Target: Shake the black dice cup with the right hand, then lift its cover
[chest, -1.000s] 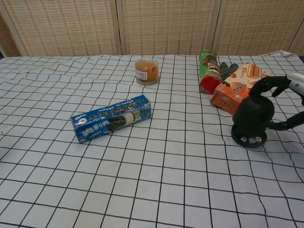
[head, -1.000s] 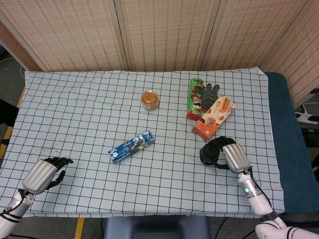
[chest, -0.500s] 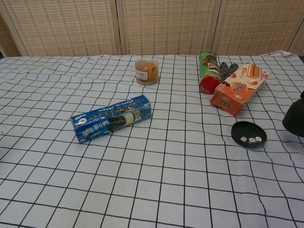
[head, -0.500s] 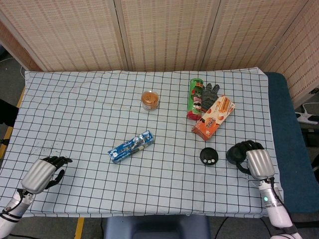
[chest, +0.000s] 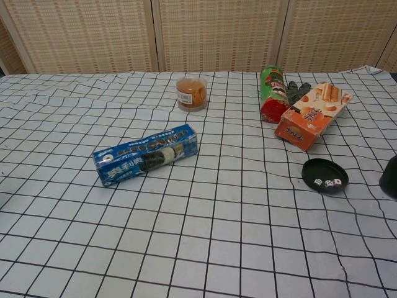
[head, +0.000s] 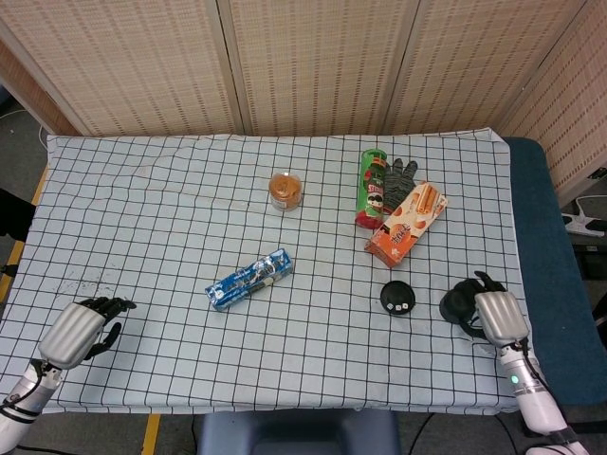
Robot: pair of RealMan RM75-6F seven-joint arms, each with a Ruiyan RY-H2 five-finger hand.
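Note:
The black dice cup's round base [head: 397,298] [chest: 324,174] lies uncovered on the checked cloth, with small white dice [chest: 329,183] on it. Its black cover [head: 457,303] [chest: 390,177] is off to the right of the base, near the table's right edge. My right hand [head: 495,316] is opening and letting go of the cover from its right side. In the chest view only the cover's left edge shows at the frame border, and the right hand is out of frame there. My left hand [head: 83,329] rests at the front left corner with its fingers open, holding nothing.
A blue snack pack [head: 248,280] lies mid-table. An orange box [head: 406,224], a green can [head: 372,188] and a dark glove [head: 399,173] sit behind the base. A small jar [head: 285,191] stands at centre back. The table's right edge [head: 523,284] runs close to the cover.
The right hand lifted the cover off the base, uncovering the dice, and carried it right and lower toward the table's right edge. The left hand stayed put.

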